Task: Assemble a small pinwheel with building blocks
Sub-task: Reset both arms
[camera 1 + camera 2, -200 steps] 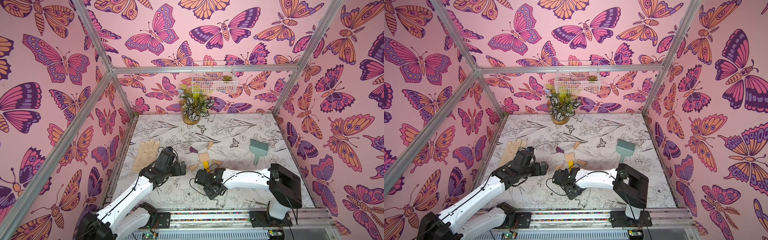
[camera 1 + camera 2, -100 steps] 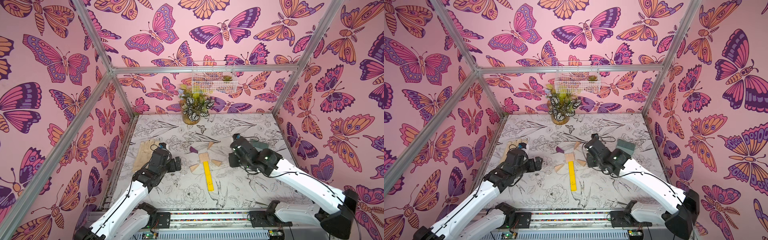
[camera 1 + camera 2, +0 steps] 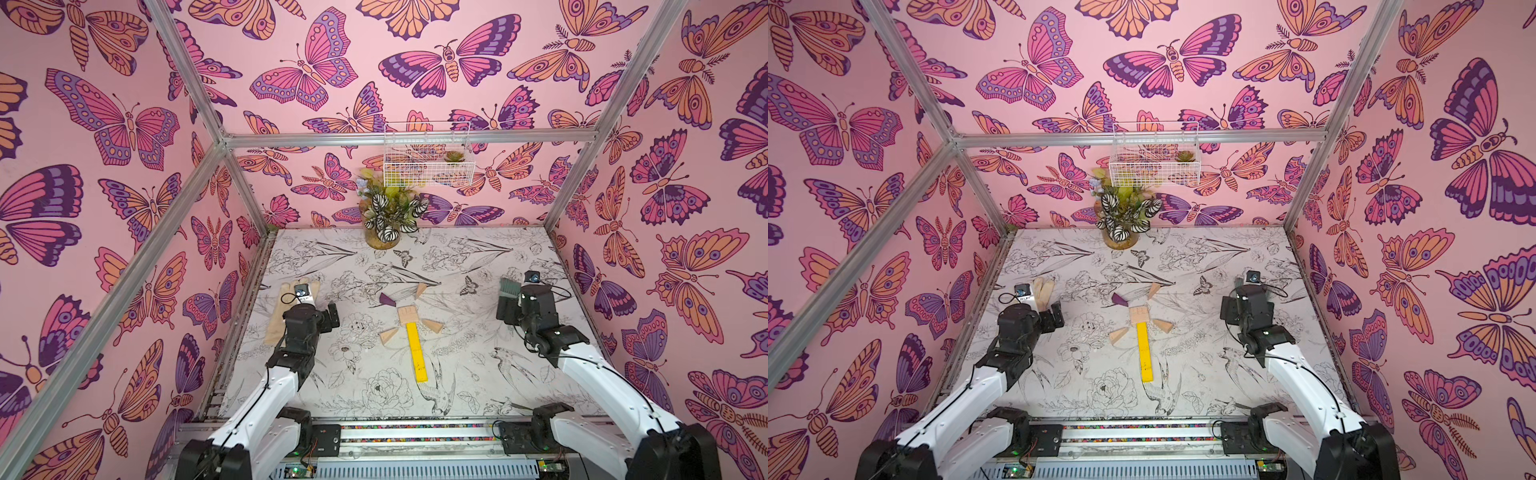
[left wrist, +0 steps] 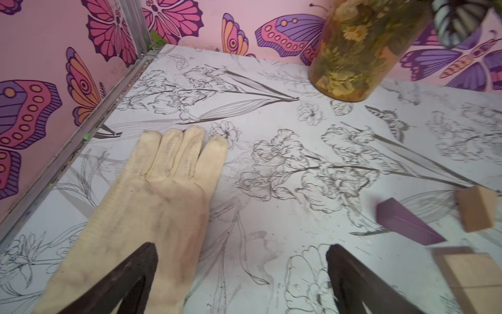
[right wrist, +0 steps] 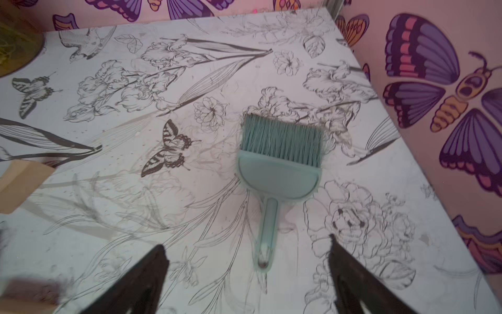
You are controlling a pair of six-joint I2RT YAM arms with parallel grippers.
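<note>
Two open grippers, nothing held. The left gripper (image 4: pixel 240 246) has its jaws spread wide above the beige glove (image 4: pixel 152 204) on the left side of the table (image 3: pixel 478 374). The right gripper (image 5: pixel 245 242) is spread just as wide above the handle of the teal brush (image 5: pixel 279 163) on the right side. We judge neither is reaching for those props. Both arms sit well apart from the build, likely so they do not bump it and so the top views see it clearly.

The pinwheel lies flat mid-table between the arms. Its square centre (image 3: pixel 407 316) touches the top of the yellow stem (image 3: pixel 416 351), which runs toward the robot base like a handle. The left near wedge (image 3: pixel 388 336) and right near wedge (image 3: pixel 432 327) flank the stem's top at the square's near corners. The purple wedge (image 3: pixel 388 299) and the far wooden wedge (image 3: pixel 420 289) fan out from the far corners, with the wooden one looking slightly apart from the square. The wedges are angled outward to read as blades.

We'd call the task done or nearly done; at most the far wedges need a nudge.
</note>
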